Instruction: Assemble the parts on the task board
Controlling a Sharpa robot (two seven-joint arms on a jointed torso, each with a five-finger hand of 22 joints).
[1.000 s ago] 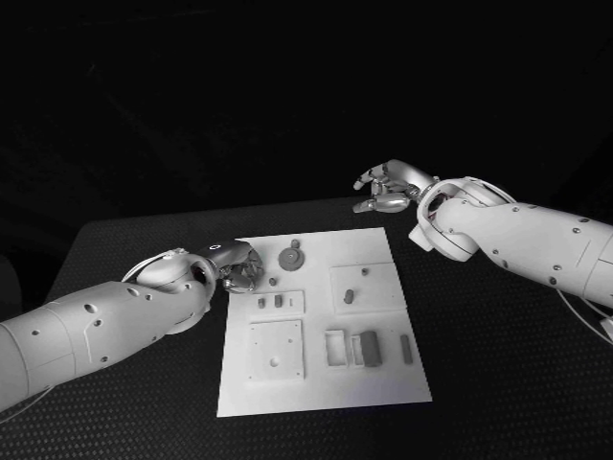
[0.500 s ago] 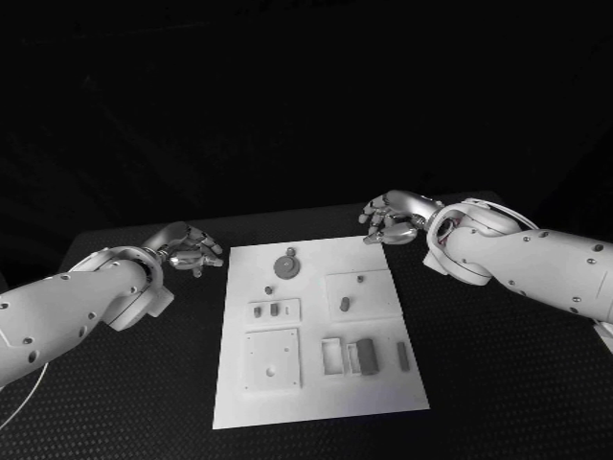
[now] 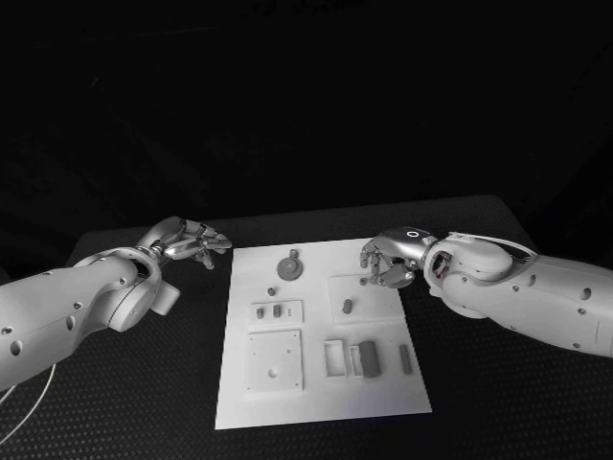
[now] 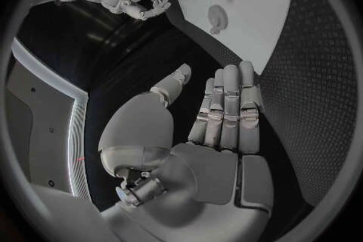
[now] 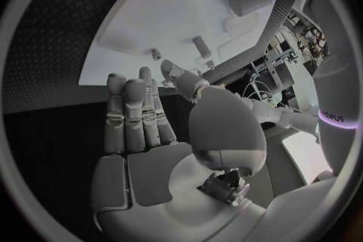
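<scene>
Black table (image 3: 500, 383) surrounds task board (image 3: 321, 402).

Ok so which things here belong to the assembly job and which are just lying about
Part of the job:
- task board
- round part at the board's far end
- oblong part on a raised square
- dark block by the slotted holder
- left hand, empty, off the board
- right hand, empty, over the board's far right edge

Just lying about:
- black table; I see nothing loose on it

The left robot hand (image 3: 185, 239) has left the task board (image 3: 321, 383); the right robot hand (image 3: 390, 261) has reached its edge.
</scene>
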